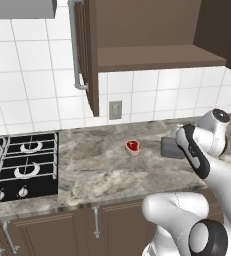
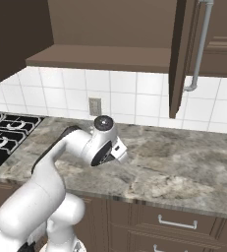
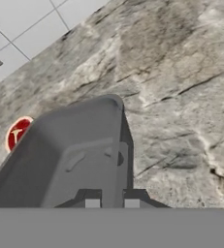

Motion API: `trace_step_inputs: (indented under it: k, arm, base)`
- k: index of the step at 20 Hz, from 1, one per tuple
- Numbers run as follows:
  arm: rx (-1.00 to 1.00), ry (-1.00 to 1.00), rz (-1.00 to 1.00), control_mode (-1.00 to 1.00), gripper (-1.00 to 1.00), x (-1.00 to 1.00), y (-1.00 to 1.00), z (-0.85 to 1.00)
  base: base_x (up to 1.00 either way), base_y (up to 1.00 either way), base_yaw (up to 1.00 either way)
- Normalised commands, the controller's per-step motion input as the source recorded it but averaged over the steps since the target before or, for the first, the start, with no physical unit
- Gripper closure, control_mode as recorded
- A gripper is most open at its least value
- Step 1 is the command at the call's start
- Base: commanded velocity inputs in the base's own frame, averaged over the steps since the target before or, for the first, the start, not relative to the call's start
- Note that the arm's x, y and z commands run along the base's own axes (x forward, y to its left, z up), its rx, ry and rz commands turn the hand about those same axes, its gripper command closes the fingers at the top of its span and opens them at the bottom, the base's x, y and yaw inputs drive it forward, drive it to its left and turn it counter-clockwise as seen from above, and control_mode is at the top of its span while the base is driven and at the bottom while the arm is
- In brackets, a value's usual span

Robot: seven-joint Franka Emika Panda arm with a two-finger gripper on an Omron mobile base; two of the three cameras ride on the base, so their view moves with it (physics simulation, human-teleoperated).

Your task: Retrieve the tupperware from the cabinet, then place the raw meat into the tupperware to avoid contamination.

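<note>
i'm looking at my arm point(image 1: 212, 175): glossy white rounded shells, bulging at each joint, with dark charcoal bands showing between them. a round dark-grey cap is topping the wrist joint point(image 2: 104, 123). my gripper point(image 3: 112, 203) is showing two small pale pads on dark fingertips.
</note>
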Motion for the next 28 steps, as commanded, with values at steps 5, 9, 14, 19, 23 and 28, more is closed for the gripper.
trace_step_inputs:
  k: [5,9,14,19,23,28]
  arm:
    - [-0.01,0.0,0.0,-1.0,1.0,0.53,-0.14,-0.38]
    - [-0.01,0.0,0.0,-1.0,1.0,0.32,-0.19,-0.25]
    - [0.0,0.0,0.0,-1.0,1.0,0.03,-0.21,-0.16]
    - [0.0,0.01,0.0,-1.0,1.0,0.0,-0.08,-0.19]
    - [0.0,0.03,0.0,-1.0,1.0,0.05,-0.01,-0.31]
    - [-0.01,0.03,0.0,-1.0,1.0,0.14,0.0,-0.37]
  base:
    - [0.0,0.0,0.0]
    - [0.0,0.0,0.0]
    - [0.0,0.0,0.0]
    - [0.0,0.0,0.0]
    - [0.0,0.0,0.0]
    - [0.0,0.0,0.0]
